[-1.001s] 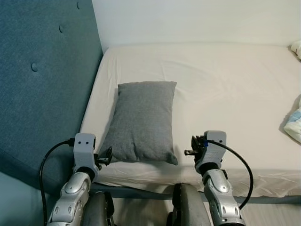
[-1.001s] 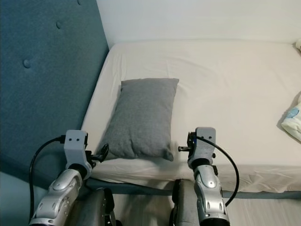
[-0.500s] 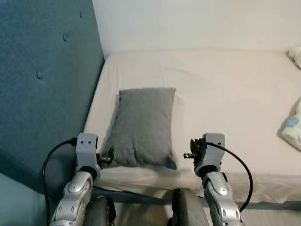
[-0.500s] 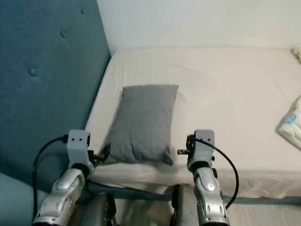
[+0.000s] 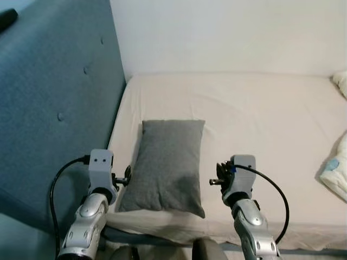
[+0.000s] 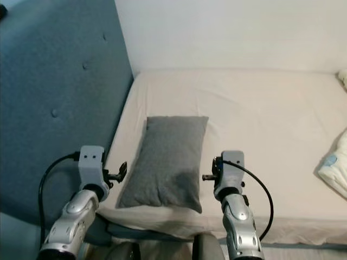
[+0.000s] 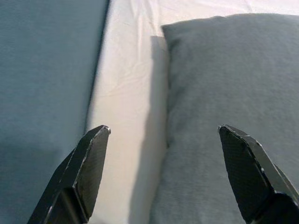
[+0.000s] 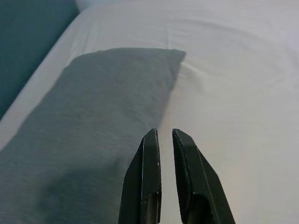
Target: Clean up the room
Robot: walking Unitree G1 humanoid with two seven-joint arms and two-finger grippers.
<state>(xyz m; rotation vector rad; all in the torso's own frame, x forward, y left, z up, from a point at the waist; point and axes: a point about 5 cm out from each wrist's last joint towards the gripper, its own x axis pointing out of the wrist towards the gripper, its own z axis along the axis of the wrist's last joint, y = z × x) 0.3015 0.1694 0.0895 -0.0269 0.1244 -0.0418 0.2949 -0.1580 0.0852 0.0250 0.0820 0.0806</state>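
A grey pillow (image 5: 169, 162) lies lengthwise on the cream bed sheet (image 5: 260, 108), close to the blue headboard. My left gripper (image 5: 126, 176) hovers at the pillow's near left corner, and in the left wrist view it (image 7: 163, 130) is open, straddling the pillow's left edge (image 7: 224, 93) and the bare sheet beside it. My right gripper (image 5: 214, 181) hangs just right of the pillow's near end. In the right wrist view it (image 8: 163, 132) is slightly open with nothing held, and points along the pillow's right edge (image 8: 103, 102).
The tufted blue headboard (image 5: 54, 108) rises along the bed's left side, with a white wall behind. White crumpled bedding with a blue spot (image 5: 335, 173) lies at the bed's right edge, and another white item (image 5: 341, 82) sits farther back.
The whole picture has shifted: the camera has risen or drawn back, so the pillow and bed sit lower and smaller. Both grippers have moved up but are still beside the pillow.
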